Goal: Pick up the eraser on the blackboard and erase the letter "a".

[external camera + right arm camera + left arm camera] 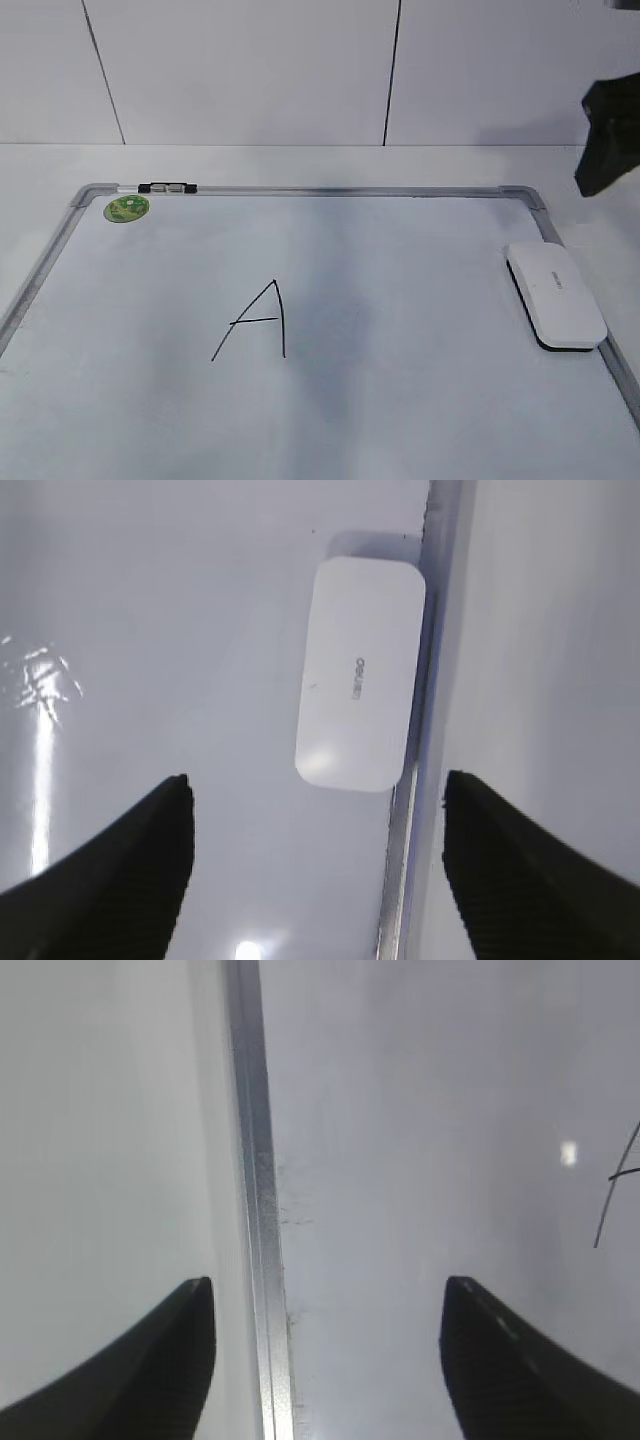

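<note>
The white eraser (555,295) lies flat at the right edge of the blackboard (420,400), dark felt down. In the right wrist view the eraser (360,675) sits ahead of my open, empty right gripper (317,777), against the grey frame. That gripper shows as a dark shape (608,135) above and behind the eraser. My left gripper (325,1285) is open and empty over the board's left frame rail (262,1210). A lowercase "a" does not show in any view; only a capital "A" (255,320) is drawn left of centre.
A round green sticker (126,208) and a black-silver clip (167,187) sit at the board's far left corner. A faint grey patch (340,320) lies right of the capital "A". A white wall stands behind the table.
</note>
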Tool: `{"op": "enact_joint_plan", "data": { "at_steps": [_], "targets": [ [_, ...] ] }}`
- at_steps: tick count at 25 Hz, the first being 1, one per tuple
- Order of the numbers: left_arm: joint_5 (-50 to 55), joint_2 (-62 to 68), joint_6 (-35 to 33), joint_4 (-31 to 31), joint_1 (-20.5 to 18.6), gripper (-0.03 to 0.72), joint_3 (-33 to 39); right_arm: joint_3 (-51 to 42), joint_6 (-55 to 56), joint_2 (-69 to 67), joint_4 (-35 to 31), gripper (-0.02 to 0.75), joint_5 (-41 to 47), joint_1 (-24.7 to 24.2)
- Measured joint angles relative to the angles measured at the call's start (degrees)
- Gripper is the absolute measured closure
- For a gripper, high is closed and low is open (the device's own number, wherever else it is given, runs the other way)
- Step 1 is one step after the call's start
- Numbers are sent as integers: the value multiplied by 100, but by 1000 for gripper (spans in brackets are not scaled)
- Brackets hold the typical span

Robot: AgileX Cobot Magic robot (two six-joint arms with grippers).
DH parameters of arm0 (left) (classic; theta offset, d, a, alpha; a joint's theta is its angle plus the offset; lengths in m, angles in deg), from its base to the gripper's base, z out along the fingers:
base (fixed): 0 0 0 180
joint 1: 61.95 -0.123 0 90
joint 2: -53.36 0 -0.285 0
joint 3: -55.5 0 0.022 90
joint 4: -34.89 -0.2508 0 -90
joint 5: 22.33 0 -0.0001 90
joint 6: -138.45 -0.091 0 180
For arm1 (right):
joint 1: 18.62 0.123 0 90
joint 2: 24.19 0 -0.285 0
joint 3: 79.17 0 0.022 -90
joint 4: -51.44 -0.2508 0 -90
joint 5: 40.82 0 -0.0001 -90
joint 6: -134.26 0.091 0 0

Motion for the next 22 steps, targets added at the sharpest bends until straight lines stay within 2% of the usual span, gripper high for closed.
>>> {"op": "enact_joint_plan", "data": {
  "at_steps": [3, 6, 10, 17, 22],
  "targets": [
    [111, -468, 80, -20, 152, 167, 0, -538, -10, 593, -4, 144, 23, 0],
    [360, -864, 175, -20, 469, 167, 31, -1060, -10, 1206, -4, 144, 35, 0],
    [586, -1272, 456, -20, 771, 181, 339, -1704, -10, 2057, -4, 144, 47, 0],
    [633, -2582, 725, -100, 907, 219, 1542, -2779, -10, 3572, -4, 145, 83, 0],
    [667, -3994, 728, -589, 918, 221, 2468, -3529, -23, 4626, 73, 145, 113, 0]
  ]
}}
